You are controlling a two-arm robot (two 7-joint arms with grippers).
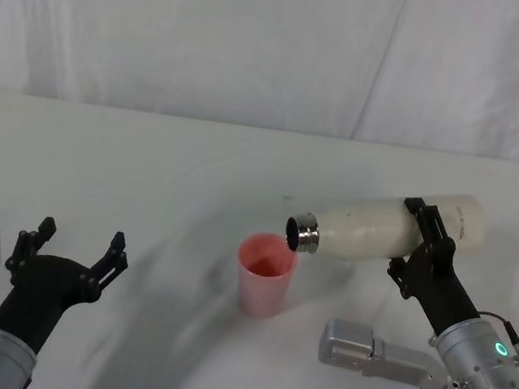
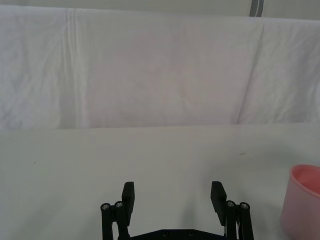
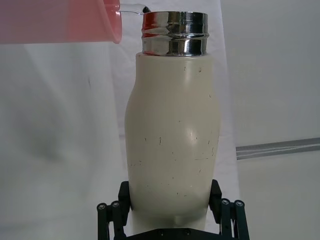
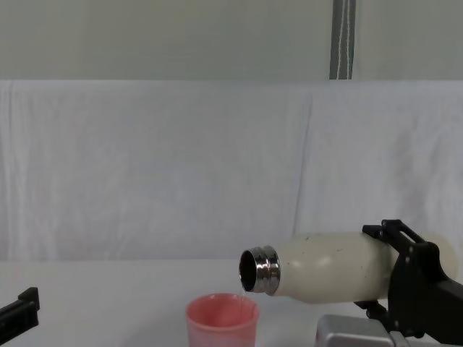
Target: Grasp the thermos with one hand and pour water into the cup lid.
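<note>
Head view: the right pincer (image 1: 424, 239) is clamped around the lower body of the thermos (image 1: 385, 230), one black finger on each side. The thermos is held off the counter (image 1: 147, 169), tipped almost level, its base beyond the pincer on the outer side and its silver threaded neck pointing inward toward the robot's left.

The cup lid (image 1: 265, 273) stands upright on the counter, inward of the right pincer and just below the thermos mouth. The mouth sits above the cup lid's rim on the side nearest the pincer, not touching it.

Chest view: the thermos (image 4: 340, 266) neck slopes slightly down, with the cup lid (image 4: 221, 319) directly beneath the open mouth. Right wrist view: a thin clear stream leaves the thermos (image 3: 172, 140) mouth toward the cup lid (image 3: 60, 21).

The left pincer (image 1: 73, 246) hovers low over the counter, well apart from the cup lid on its left side. Its fingers stand wide apart and hold nothing. Left wrist view: the cup lid (image 2: 302, 202) lies beyond the left pincer (image 2: 173, 196) to one side.
</note>
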